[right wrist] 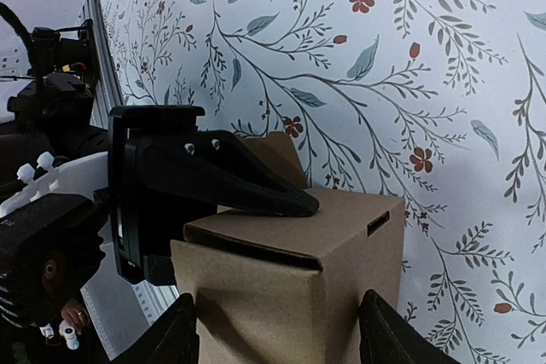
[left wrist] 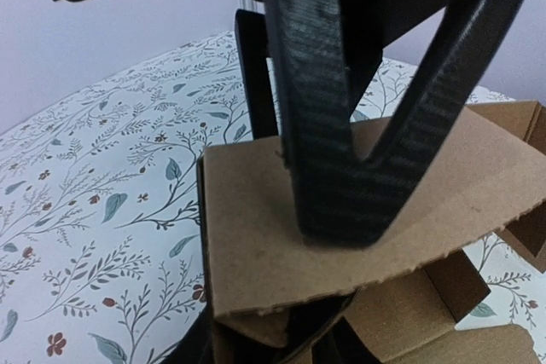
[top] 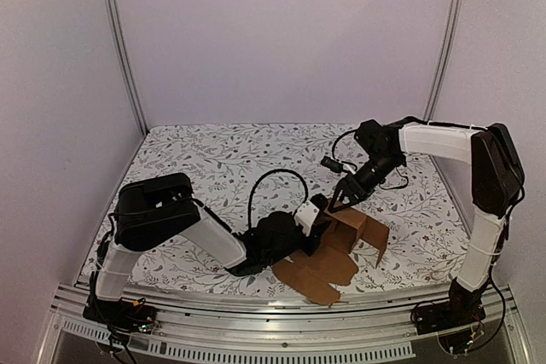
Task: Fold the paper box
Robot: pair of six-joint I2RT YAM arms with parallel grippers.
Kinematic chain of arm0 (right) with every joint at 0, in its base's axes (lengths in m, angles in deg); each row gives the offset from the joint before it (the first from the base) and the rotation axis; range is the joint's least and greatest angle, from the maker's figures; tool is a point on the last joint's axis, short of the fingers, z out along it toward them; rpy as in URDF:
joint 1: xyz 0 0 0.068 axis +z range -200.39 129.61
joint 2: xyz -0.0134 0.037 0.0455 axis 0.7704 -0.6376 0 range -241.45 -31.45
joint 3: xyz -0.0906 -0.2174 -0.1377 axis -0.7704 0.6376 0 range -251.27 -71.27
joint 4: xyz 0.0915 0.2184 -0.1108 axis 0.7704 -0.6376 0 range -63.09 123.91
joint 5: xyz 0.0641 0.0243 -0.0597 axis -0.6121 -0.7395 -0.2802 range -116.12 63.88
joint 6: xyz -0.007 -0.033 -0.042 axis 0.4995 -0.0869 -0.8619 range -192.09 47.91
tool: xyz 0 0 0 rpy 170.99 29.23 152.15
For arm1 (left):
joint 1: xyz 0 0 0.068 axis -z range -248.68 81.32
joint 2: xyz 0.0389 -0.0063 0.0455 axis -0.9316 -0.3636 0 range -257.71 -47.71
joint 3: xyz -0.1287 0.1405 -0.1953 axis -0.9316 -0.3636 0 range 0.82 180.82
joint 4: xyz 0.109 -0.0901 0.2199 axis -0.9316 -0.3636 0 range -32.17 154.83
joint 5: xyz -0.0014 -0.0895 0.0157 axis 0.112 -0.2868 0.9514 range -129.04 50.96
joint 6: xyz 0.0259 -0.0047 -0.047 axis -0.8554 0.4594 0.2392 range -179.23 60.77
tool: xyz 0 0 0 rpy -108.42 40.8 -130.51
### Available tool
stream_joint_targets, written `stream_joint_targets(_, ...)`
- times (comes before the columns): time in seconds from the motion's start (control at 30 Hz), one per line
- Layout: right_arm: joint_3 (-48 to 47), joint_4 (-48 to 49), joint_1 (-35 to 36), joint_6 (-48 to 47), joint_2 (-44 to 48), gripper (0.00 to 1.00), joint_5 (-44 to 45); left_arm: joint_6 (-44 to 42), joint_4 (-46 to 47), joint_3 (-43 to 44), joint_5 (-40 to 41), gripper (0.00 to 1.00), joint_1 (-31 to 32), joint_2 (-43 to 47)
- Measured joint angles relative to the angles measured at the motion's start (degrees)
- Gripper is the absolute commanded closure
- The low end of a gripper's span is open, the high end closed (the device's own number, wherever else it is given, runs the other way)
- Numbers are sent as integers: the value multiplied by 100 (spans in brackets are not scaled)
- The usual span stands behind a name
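Observation:
The paper box (top: 358, 226) is a half-formed brown carton on the floral cloth, with flat flaps (top: 314, 275) spread toward the near edge. My left gripper (top: 317, 215) reaches in from the left. One of its fingers (right wrist: 256, 193) lies on the box's side, and the other is hidden. My right gripper (top: 344, 196) is closing on the box's left end. Its fingertips (right wrist: 183, 334) flank the carton's far upper edge. In the left wrist view a right finger (left wrist: 341, 168) presses on a cardboard flap (left wrist: 247, 245).
A floral cloth (top: 213, 159) covers the table. An aluminium rail (top: 256, 330) runs along the near edge, close to the spread flaps. White enclosure walls stand on three sides. A black cable (top: 273, 178) loops above the left wrist.

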Motion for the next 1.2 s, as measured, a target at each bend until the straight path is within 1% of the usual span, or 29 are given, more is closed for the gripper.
stream_joint_targets(0.07,-13,2,-31,-4,-87,42,-81,-2,-61,17,-74,69,-26,0)
stream_joint_targets(0.13,-24,0,-59,-13,-173,45,-179,-4,-94,22,-149,73,-57,0)
stream_joint_targets(0.23,-48,-2,-101,4,-273,49,-321,-11,-153,57,-214,74,-105,0)
stream_joint_targets(0.37,-50,44,-144,107,-315,47,-387,-13,-203,107,-234,73,-157,-7)
stream_joint_targets(0.4,-50,57,-146,160,-315,46,-387,-13,-199,114,-229,71,-160,-13)
stream_joint_targets(0.53,-50,125,-151,341,-315,47,-319,-7,-184,275,-208,71,-168,-129)
stream_joint_targets(0.57,-50,142,-153,369,-315,47,-289,-4,-186,317,-210,71,-173,-153)
stream_joint_targets(0.67,-46,170,-157,417,-315,48,-249,28,-205,378,-273,79,-197,-184)
stream_joint_targets(0.7,-46,170,-157,417,-317,48,-249,26,-205,380,-284,80,-210,-184)
stream_joint_targets(0.73,-46,170,-157,415,-323,48,-247,24,-208,378,-310,78,-223,-184)
stream_joint_targets(0.8,-46,173,-166,409,-334,47,-256,50,-208,374,-428,69,-273,-181)
stream_joint_targets(0.87,-46,168,-186,363,-354,44,-323,105,-232,345,-649,66,-319,-146)
stream_joint_targets(0.93,-46,153,-199,317,-398,40,-417,142,-291,286,-876,68,-378,-70)
stream_joint_targets(1.07,-72,57,-201,190,-535,35,-621,197,-468,170,-1281,75,-525,153)
stream_joint_targets(1.2,-223,-87,-203,127,-713,31,-822,223,-527,170,-1539,78,-654,188)
